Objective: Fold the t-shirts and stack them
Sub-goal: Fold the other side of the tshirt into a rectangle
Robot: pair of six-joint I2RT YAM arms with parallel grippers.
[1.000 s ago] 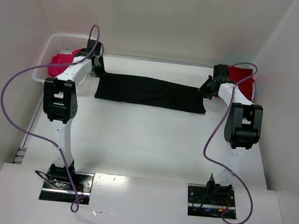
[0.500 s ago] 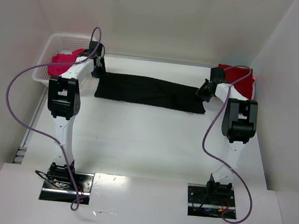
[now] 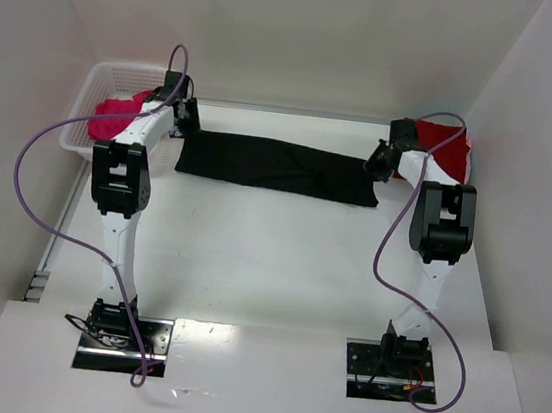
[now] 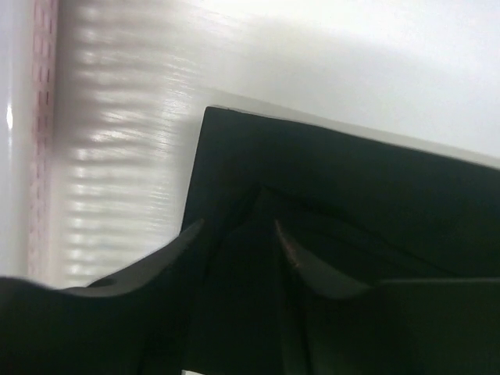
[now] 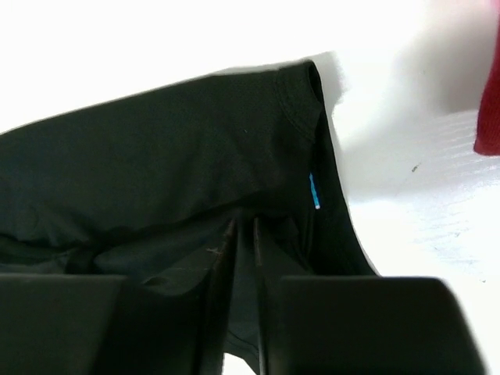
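A white mesh basket (image 3: 78,120) holding the magenta-pink t-shirt (image 3: 117,109) sits left of the black t-shirt (image 3: 279,167); the dark red t-shirt (image 3: 444,147) lies to its right. The black t-shirt is a long folded strip, flat on the surface (image 3: 270,256). The left gripper (image 4: 238,225) is released over its left end. The right gripper (image 5: 242,223) is at its right end, its grip impossible to tell.

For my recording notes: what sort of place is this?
Likely a lab robot cell: bare white wall panels enclose a plain white tabletop, with the left arm and right arm bolted at its near edge.
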